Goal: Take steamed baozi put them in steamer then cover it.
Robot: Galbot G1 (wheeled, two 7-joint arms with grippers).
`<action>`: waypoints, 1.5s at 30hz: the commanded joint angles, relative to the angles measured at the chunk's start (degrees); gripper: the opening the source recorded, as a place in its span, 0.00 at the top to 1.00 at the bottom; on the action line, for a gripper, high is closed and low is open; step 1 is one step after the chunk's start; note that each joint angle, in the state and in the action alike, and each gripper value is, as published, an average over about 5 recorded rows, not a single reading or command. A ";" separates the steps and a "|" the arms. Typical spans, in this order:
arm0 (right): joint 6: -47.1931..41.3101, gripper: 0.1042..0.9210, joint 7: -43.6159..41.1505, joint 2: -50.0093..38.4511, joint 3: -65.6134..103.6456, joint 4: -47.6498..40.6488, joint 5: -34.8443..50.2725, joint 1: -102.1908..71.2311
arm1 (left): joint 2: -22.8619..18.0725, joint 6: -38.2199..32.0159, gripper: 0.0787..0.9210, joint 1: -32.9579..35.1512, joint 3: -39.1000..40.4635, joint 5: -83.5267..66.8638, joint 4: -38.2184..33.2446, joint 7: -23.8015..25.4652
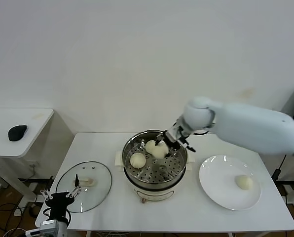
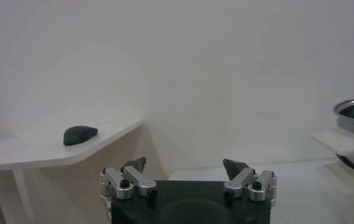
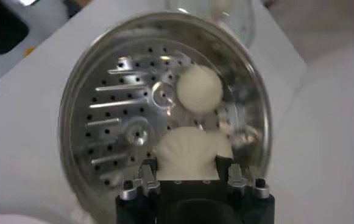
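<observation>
Closest in, the left gripper is parked well above the front-left corner of the table, claw spread wide with nothing in it, right beside the glass cover, which lies flat on the tabletop. A bit further back sits the steamer in the middle, and the white plate is off to its right with one baozi on it. Inside the steamer there's a baozi resting on the perforated tray, plus another toward the back. The right gripper reaches over the far rim, clamped on a third baozi above the tray.
</observation>
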 commanded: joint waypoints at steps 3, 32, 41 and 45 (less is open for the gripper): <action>10.81 0.40 -0.45 7.39 -3.57 -1.99 -7.77 -0.97 | -0.23 0.01 0.12 0.09 -0.31 -0.05 -0.04 -0.06; 15.01 0.18 -2.43 3.50 -4.05 1.87 -7.61 1.82 | -0.72 -0.14 0.12 0.41 0.22 0.58 0.05 0.06; -5.76 0.12 -1.98 -5.47 0.05 3.98 -0.42 6.33 | 0.39 -0.11 0.12 -0.10 0.01 0.39 -0.02 0.16; -18.34 0.12 -0.41 -11.75 0.83 6.53 4.20 7.51 | 0.85 -0.07 0.12 -0.26 -0.02 0.21 -0.01 0.22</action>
